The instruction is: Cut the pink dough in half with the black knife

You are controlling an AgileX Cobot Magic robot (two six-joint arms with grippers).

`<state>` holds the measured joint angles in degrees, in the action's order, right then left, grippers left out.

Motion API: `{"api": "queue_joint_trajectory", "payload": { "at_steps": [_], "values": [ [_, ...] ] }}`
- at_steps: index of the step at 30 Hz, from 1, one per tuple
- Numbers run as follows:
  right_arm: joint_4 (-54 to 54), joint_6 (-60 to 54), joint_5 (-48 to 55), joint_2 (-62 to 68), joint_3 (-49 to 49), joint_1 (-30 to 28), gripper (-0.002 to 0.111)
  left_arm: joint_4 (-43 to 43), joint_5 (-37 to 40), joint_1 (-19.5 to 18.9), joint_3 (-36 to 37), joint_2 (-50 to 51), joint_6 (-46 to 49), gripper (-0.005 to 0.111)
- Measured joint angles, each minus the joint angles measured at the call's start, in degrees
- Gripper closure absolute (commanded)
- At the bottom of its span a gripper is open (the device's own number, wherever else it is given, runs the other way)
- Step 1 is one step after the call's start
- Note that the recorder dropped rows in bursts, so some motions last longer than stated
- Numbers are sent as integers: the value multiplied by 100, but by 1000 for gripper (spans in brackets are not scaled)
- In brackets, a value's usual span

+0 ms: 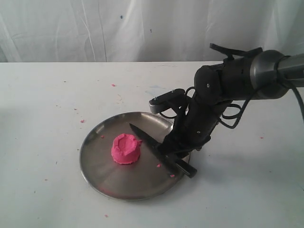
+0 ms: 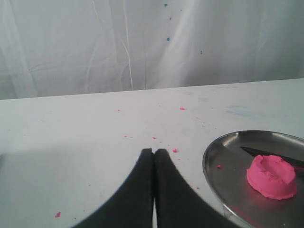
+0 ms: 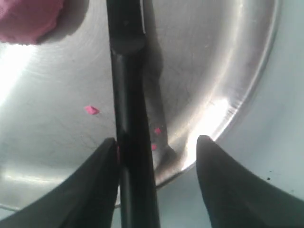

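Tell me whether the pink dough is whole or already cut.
Whole: the pink dough sits as one dented lump on the steel plate, with the black knife lying beside it.

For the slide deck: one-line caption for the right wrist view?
Open right gripper straddling the black knife handle over the steel plate.

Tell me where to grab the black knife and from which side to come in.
Grip the black knife by its handle, the thicker end overhanging the steel plate rim, coming down from above. The right gripper already has open fingers straddling it there; the blade points toward the pink dough.
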<state>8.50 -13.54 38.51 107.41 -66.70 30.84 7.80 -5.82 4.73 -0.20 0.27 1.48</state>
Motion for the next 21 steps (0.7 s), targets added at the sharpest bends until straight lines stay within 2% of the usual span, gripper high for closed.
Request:
{"api": "queue_joint_trajectory", "payload": {
  "at_steps": [7,11,21],
  "values": [
    [-91,-239,236,-465,0,96,61,0,0,0,0,0,0,107],
    [-489,-335,416,-564,0,528,61,0,0,0,0,0,0,107],
    [-3557,1488,776,-329,0,1963,61,0,0,0,0,0,0,107]
  ]
}}
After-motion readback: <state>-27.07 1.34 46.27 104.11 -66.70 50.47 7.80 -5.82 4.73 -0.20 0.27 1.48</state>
